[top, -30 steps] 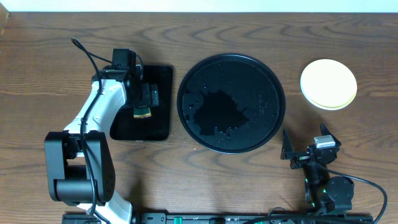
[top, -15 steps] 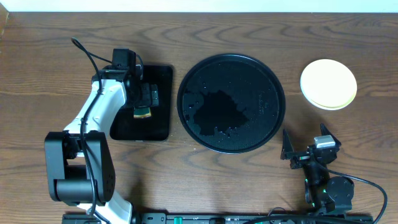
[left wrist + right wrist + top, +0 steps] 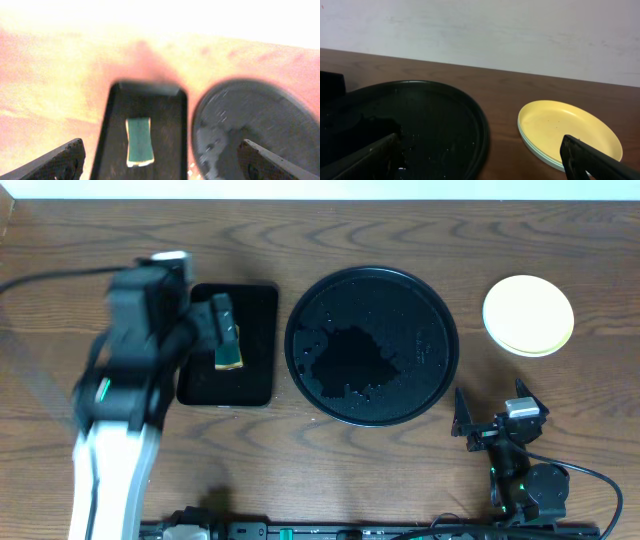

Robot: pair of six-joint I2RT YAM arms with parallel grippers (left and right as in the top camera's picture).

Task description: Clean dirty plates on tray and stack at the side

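Plates (image 3: 528, 315): one stack, yellow on top, upper right of the overhead frame, on the bench (image 3: 400, 225), well apart from the tray (image 3: 430, 310). Tray mid-frame, glossy, droplets across it.
Left gripper (image 3: 160, 150): jaws wide, above the rectangular tray (image 3: 250, 385); sponge (image 3: 229, 357) lies in it. Arm blurred.
Right gripper (image 3: 493, 418): lower right, jaws wide.

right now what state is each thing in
plates: stacked beside the round tray, yellow on top
round tray: no plates on it, speckled, looks wet
sponge: lying on the rectangular tray, not held
rectangular tray: holds only the sponge
left end effector: open, empty, above the sponge
right end effector: open, empty
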